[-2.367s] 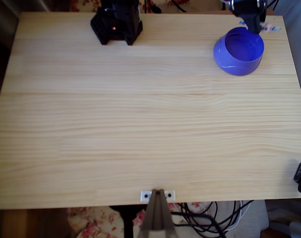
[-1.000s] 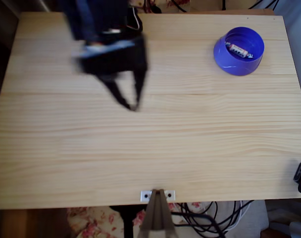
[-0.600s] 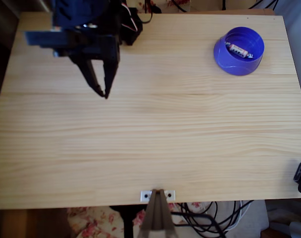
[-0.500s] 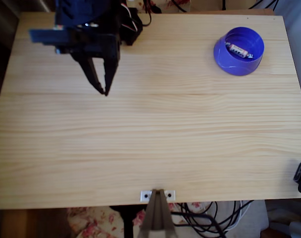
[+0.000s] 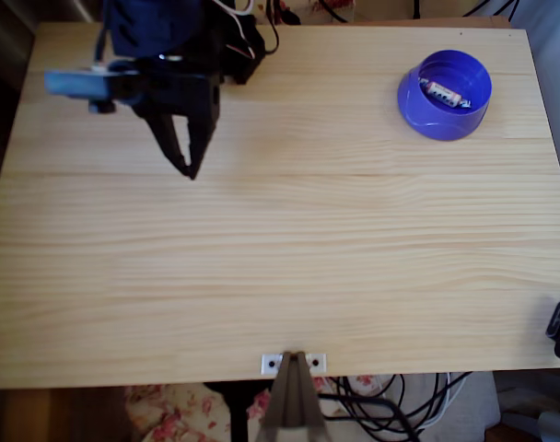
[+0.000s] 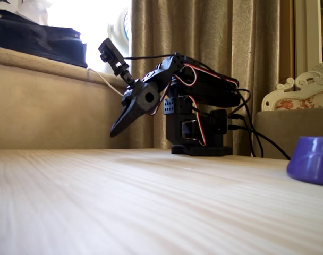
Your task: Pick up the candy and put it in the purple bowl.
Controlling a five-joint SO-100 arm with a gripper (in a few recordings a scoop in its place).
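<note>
A pale wooden table (image 5: pixel 280 258) seen from straight above, with a black robot arm at its top left and a purple bowl (image 5: pixel 443 115) near its top right corner. The bowl is round, glossy and blue-purple. Inside it lies the candy (image 5: pixel 445 93), a small wrapped sweet with a pale middle and twisted ends, resting on the bowl's floor toward the lower left side. The bowl and the arm are well apart, about a quarter of the width of the table between them.

In the overhead view the gripper (image 5: pixel 188 168) points down the picture, its two dark fingers narrowing to meet at their tips with nothing between them, so it looks closed and empty. It hangs over bare wood.

In the fixed view, taken from low at table height, the gripper (image 6: pixel 117 129) slants down to the left, its tip held above the tabletop and not touching it. The arm's base (image 6: pixel 198 139) stands behind it on the table, with red and black wires looping over it. The purple bowl (image 6: pixel 312 159) shows at the right edge, its contents hidden by its wall. Curtains and a beige sofa back fill the background
</note>
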